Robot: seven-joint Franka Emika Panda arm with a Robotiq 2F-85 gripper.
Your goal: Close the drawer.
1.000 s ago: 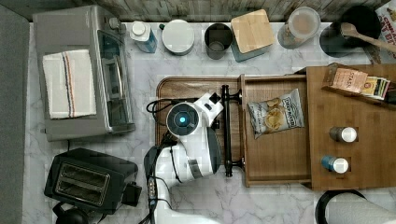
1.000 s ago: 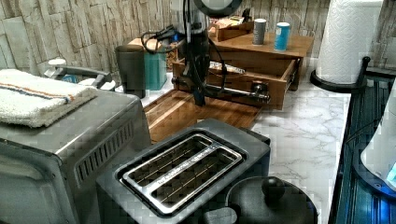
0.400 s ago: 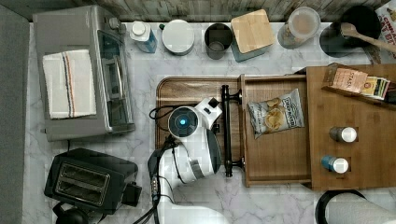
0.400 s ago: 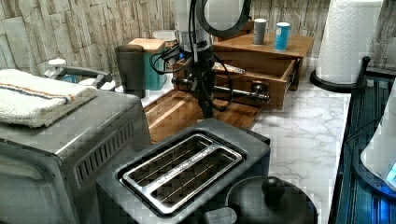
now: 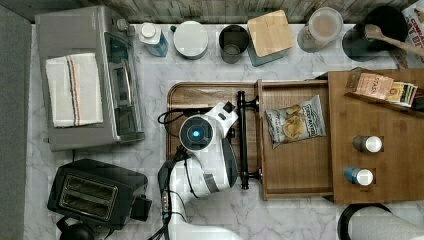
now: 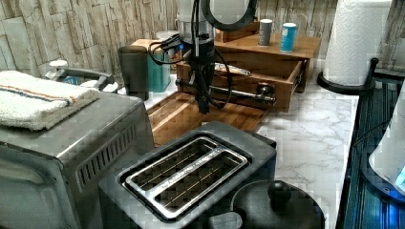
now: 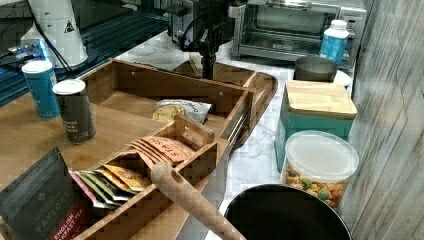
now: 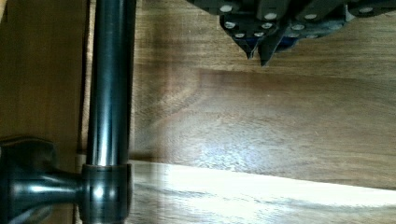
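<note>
The pincer (image 8: 259,55) hangs over the walnut tray (image 5: 200,95) with its fingertips (image 8: 270,51) pressed together on nothing. The bamboo drawer (image 5: 295,155) stands pulled out of the cabinet (image 5: 385,175) just past the pincer, its black bar handle (image 5: 243,140) close alongside and not touched. Judging by its rigid wood and the light bag of chips (image 5: 294,120) inside, it should slide easily; a flat push on the stiff bar's middle looks best.

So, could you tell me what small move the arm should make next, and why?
Probably a short push toward the top view's right, into the handle. The drawer stands open with a snack bag inside, and the gripper, fingers together, hangs over the walnut tray just short of the bar.
</note>
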